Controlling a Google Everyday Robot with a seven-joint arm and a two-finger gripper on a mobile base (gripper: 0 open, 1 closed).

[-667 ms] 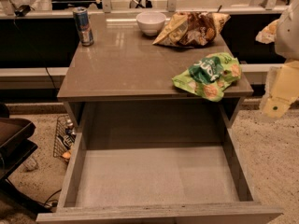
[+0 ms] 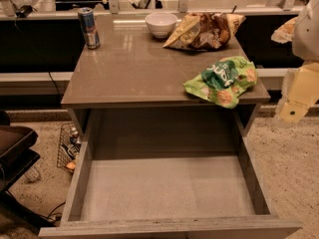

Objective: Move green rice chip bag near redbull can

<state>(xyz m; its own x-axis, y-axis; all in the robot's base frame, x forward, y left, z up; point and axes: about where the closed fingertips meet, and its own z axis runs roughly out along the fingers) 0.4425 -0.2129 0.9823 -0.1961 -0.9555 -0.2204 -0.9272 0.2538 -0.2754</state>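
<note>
Camera view: comparing against the frame from a moment ago and finding next to nothing changed.

Logging the bright green glossy rice chip bag (image 2: 222, 80) lying crumpled at the front right corner of the grey-brown counter (image 2: 134, 68), one edge reaching the front lip, in the same spot as before. Logging the slim blue-and-silver redbull can (image 2: 88, 28) standing upright at the back left corner, likewise unmoved and well apart from the bag, with nearly the whole diagonal of the top between them. Noting the round white bowl (image 2: 161, 24) and the crumpled brown-and-yellow snack bag (image 2: 202, 30) sitting along the back edge. Noting the wide grey drawer (image 2: 164, 193) standing pulled open below the counter front.

Placing the cream-coloured gripper (image 2: 299, 93) at the right edge of the view, off the counter and just beside its right side, shifted barely if at all and not touching the green bag. Not managing to make out how far the jaws are opened; seeing nothing held in them.

Reading this as the approach only just starting: no grasp yet, whole carry still outstanding. Expecting the next move to call for reaching left over the corner. Flagging slippery foil, and the open drawer below as a likely place for a nudged bag to fall.
</note>
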